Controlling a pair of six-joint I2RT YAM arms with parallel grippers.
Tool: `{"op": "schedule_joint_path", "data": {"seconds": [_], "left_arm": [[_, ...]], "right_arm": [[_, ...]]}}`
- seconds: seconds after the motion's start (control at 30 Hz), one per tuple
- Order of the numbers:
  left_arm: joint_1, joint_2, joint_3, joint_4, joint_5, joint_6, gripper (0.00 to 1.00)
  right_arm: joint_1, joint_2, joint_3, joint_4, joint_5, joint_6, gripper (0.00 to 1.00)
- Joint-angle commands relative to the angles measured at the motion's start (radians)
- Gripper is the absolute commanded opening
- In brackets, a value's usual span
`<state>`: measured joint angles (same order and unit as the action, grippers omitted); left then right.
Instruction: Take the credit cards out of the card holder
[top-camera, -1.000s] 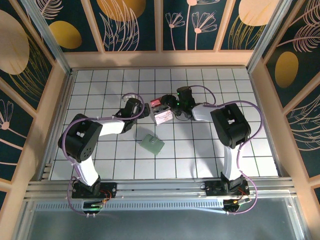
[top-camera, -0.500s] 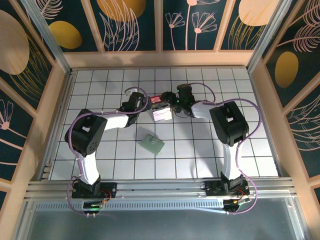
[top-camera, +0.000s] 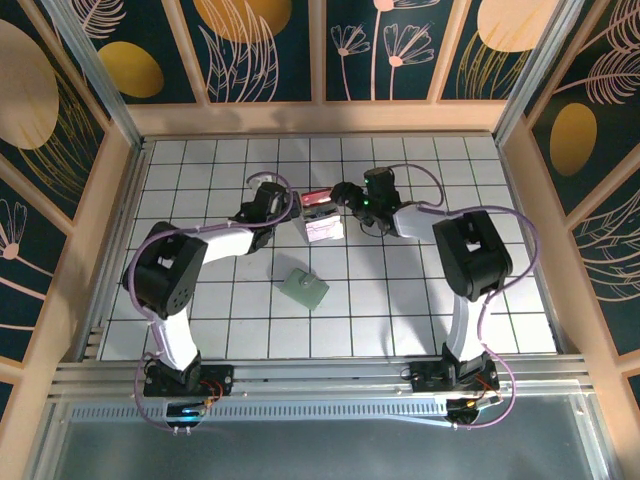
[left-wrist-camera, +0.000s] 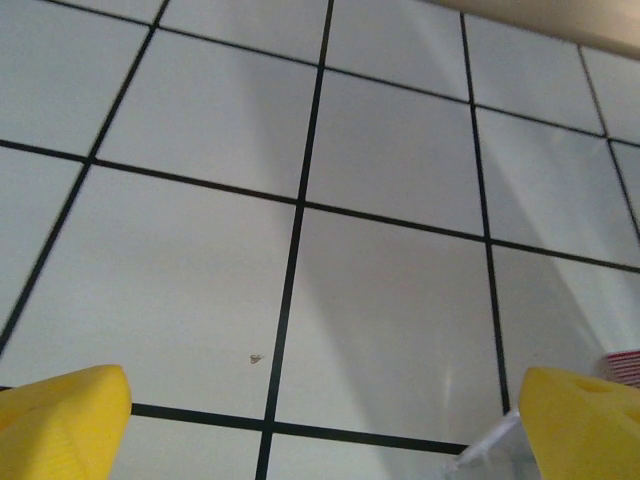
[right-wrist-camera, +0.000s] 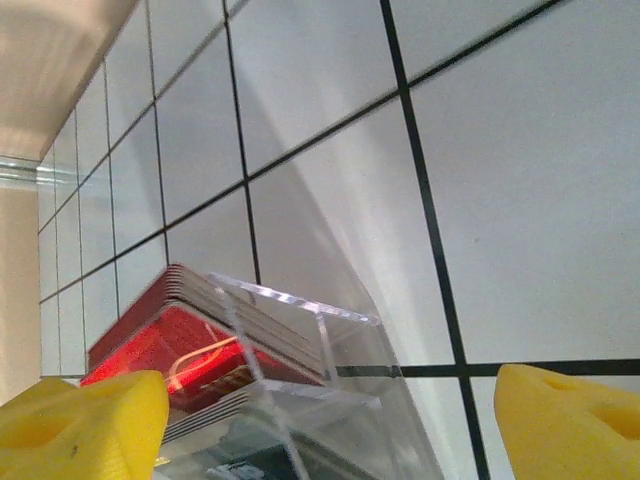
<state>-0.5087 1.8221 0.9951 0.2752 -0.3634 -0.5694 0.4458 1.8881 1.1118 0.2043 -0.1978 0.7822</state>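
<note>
One stack of red-topped plastic cards (right-wrist-camera: 190, 340) is seated in one clear acrylic card holder (right-wrist-camera: 335, 330), framed by the right gripper (right-wrist-camera: 325, 425), spread wide. The left gripper (left-wrist-camera: 320, 425), also wide, is just beside. One flat pale green folder (top-camera: 303, 288) lies apart.

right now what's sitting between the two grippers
A clear box holding a red-topped stack sits between the left gripper and the right gripper, close to both. The top external view shows it; the right wrist view frames it up close.

white gridded table (top-camera: 400, 300); the pale green folder (top-camera: 304, 288) lies flat near its middle; a red-topped clear box (top-camera: 322, 225) stands farther back
</note>
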Motion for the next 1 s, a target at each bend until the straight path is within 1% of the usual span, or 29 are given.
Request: {"op": "schedule_joint_path", "data": {"seconds": [0.0,0.07,0.13,0.2,0.37,0.53,0.63,0.7,0.8,0.87,0.97], "left_arm": [[0.01,-0.102,-0.055,-0.049,-0.026,-0.007,0.99],[0.007,-0.182,-0.099,-0.082,-0.019,-0.018,0.99],[0.004,-0.241,-0.149,-0.123,-0.005,-0.032,0.99],[-0.015,-0.308,-0.207,-0.175,-0.016,-0.051,0.99],[-0.09,-0.481,-0.345,-0.343,-0.019,-0.126,0.99],[-0.19,-0.599,-0.401,-0.513,-0.016,-0.218,0.99],[-0.242,-0.626,-0.42,-0.602,0.001,-0.268,0.99],[-0.273,-0.64,-0.436,-0.625,0.02,-0.286,0.97],[-0.329,-0.627,-0.456,-0.631,0.052,-0.299,0.95],[-0.376,-0.599,-0.46,-0.624,0.062,-0.307,0.95],[-0.423,-0.544,-0.463,-0.592,0.08,-0.3,0.93]], "right_arm": [[0.001,-0.108,-0.022,-0.092,0.086,-0.084,0.86],[0.012,-0.144,-0.026,-0.155,0.095,-0.121,0.84],[0.038,-0.17,-0.019,-0.232,0.118,-0.162,0.81],[0.075,-0.188,-0.008,-0.316,0.149,-0.208,0.78],[0.199,-0.202,0.0,-0.462,0.128,-0.289,0.72],[0.321,-0.161,0.04,-0.562,0.127,-0.353,0.67],[0.359,-0.127,0.055,-0.579,0.097,-0.363,0.64],[0.366,-0.111,0.055,-0.569,0.067,-0.356,0.61],[0.367,-0.094,0.045,-0.54,0.008,-0.34,0.59],[0.368,-0.087,0.037,-0.519,-0.027,-0.329,0.58],[0.37,-0.074,0.029,-0.507,-0.051,-0.315,0.58]]}}
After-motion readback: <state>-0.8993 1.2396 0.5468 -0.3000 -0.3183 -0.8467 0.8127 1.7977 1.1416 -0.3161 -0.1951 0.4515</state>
